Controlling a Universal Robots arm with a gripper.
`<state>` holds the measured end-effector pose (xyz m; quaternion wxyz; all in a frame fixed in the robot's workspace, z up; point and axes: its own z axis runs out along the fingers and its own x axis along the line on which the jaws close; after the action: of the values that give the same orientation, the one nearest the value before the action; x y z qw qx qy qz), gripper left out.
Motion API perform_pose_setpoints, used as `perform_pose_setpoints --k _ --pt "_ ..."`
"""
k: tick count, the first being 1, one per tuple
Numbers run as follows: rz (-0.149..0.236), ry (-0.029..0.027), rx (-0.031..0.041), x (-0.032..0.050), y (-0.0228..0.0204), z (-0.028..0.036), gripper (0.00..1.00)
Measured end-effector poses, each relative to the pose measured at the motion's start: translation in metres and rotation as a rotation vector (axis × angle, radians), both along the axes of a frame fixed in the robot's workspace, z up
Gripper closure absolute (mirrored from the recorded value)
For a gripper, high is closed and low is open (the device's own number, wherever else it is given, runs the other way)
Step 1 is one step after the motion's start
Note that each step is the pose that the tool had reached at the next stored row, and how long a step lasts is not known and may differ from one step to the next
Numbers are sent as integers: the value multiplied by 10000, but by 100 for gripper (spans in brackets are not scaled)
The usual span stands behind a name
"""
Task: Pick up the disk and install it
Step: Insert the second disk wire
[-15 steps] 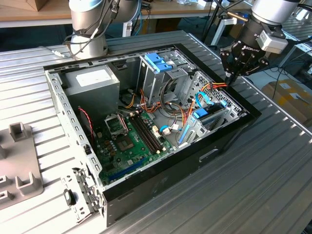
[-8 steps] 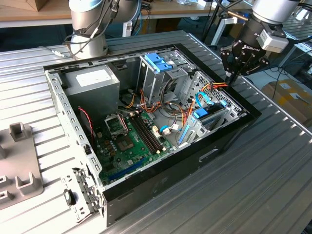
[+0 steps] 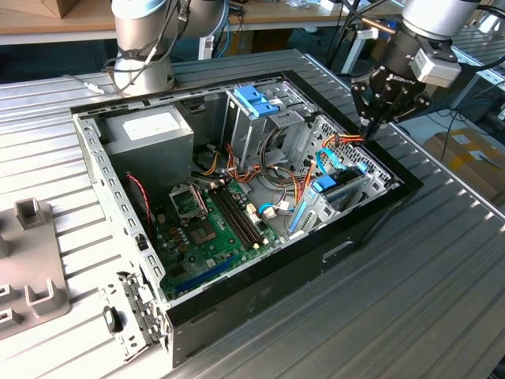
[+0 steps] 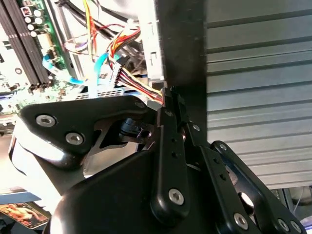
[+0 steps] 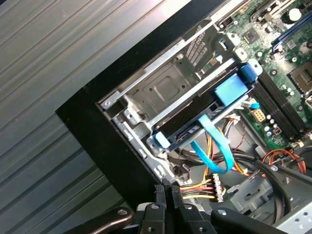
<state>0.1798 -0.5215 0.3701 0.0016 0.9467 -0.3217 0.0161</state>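
Note:
An open computer case lies on the ribbed metal table. The disk sits edge-on in the drive bay at the case's end on the exterior view's right. In the first wrist view the disk is a dark slab with blue rails at both ends, lying in the metal bay. My gripper hovers above that end of the case, nearly shut with coloured wires between its fingers. In both wrist views the fingertips are closed on a bundle of coloured wires.
A blue ribbon cable loops beside the disk. A metal drive cage with a blue latch, a grey power-supply box and the green motherboard fill the case. Grey fixtures stand on the table at the exterior view's left.

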Motion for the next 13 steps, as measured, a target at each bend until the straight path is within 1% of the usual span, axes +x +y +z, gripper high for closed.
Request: perform_pose_setpoints --k 2,4,5,13 --pt "-1 -12 1 -96 0 0 84" --pt "-1 -14 -1 -135 0 0 84" --pt "-1 -14 -2 -145 -1 0 84" --pt "0 -14 -3 -148 0 0 84"
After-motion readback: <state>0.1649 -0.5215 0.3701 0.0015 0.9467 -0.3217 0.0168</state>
